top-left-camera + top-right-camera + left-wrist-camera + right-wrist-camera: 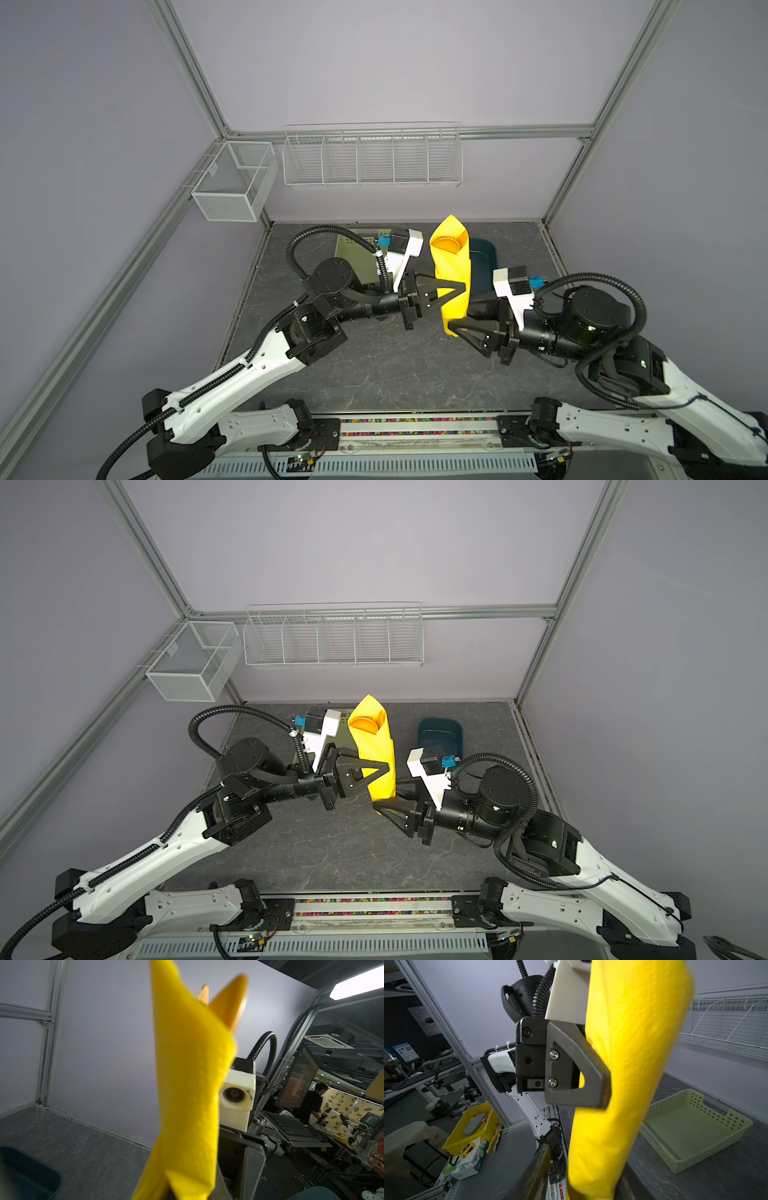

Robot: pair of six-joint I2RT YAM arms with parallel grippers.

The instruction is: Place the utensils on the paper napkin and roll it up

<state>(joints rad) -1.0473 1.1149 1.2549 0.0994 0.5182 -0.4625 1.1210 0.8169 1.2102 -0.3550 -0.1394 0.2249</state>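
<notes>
I see the paper napkin [451, 266] already rolled into a bright yellow tube; it stands nearly upright in the air above the grey tabletop [374, 365], over the middle and toward the far edge, and shows in both top views [376, 750]. The utensils [446, 245] sit inside the roll [187, 1084]; an orange spoon bowl [368, 723] fills the open upper end, and in the left wrist view blurred orange tips [204, 994] poke above the yellow; I cannot tell fork from knife.

My left gripper [459, 291] reaches in from the left and is clamped tight across the middle of the roll, holding it up; the right wrist view shows one black finger [596, 1084] pressed against the napkin [633, 1053].

My right gripper [459, 322] sits at the roll's lower end, its jaws part way apart on either side of the yellow sheet; whether they actually press on it I cannot tell, since the close view there is blurred.

A pale green basket [685, 1161] and a dark blue tray [484, 253] rest near the tabletop's far edge, beyond the roll.
</notes>
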